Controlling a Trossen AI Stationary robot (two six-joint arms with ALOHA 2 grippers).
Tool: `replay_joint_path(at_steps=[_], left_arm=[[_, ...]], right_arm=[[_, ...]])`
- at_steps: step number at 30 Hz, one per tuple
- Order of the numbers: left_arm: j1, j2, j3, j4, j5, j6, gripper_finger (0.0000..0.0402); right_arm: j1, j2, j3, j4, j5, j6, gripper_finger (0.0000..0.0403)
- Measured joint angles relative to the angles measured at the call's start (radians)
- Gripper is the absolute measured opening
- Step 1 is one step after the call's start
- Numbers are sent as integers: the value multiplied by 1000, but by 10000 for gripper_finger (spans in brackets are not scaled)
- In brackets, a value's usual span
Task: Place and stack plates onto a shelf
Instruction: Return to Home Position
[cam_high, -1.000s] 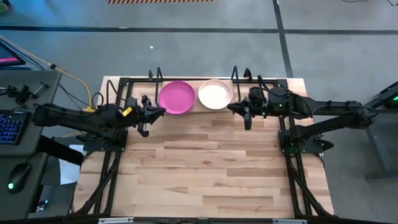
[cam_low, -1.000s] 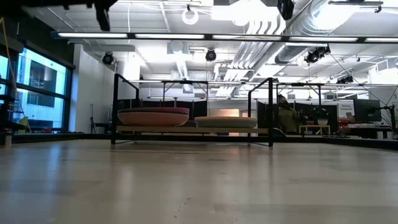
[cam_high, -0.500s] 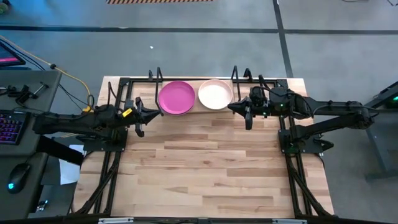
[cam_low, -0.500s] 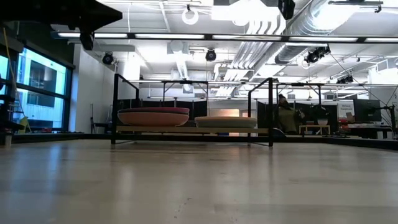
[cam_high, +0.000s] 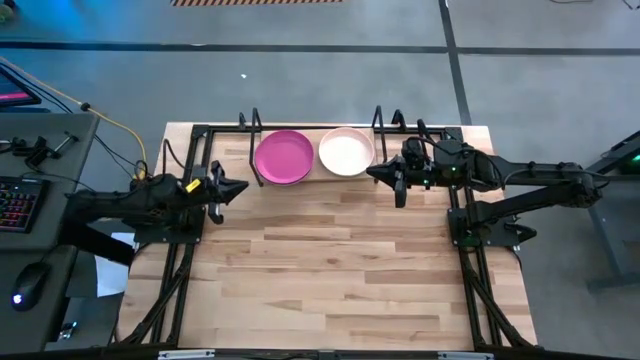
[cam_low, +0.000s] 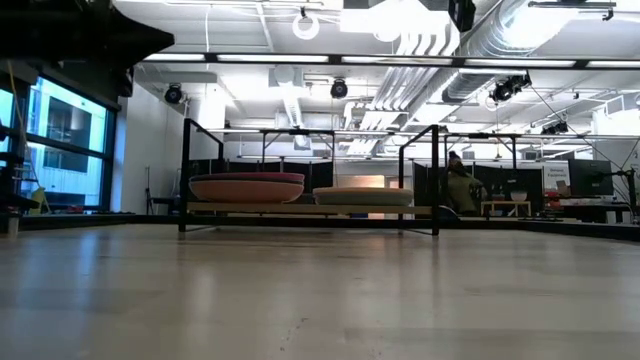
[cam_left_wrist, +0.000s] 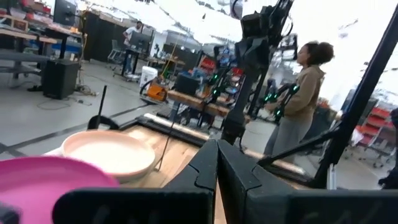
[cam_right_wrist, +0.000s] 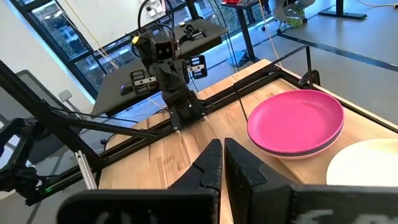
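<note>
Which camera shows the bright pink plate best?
The high view: it looks straight down on the pink plate, showing its whole round face on the shelf. The right wrist view shows it slanted, on top of another plate. The low view shows only its edge, and the left wrist view just a corner.

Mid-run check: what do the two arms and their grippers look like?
Both arms are dark, slim and jointed. The left arm carries a small yellow marking just behind the left gripper. The right arm shows small green lights behind the right gripper. Each gripper has two flat, black, tapering fingers.
</note>
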Motion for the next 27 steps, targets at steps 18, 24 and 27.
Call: replay_joint_path(at_steps=[18, 24, 27], left_arm=[[0, -164, -146, 43, -43, -47, 0], [0, -164, -144, 32, -18, 2, 0], [0, -164, -144, -38, -3, 16, 0]], right_arm=[[0, -24, 0, -8, -1, 0, 0], [0, -24, 0, -12, -6, 7, 0], [0, -24, 0, -14, -8, 7, 0]])
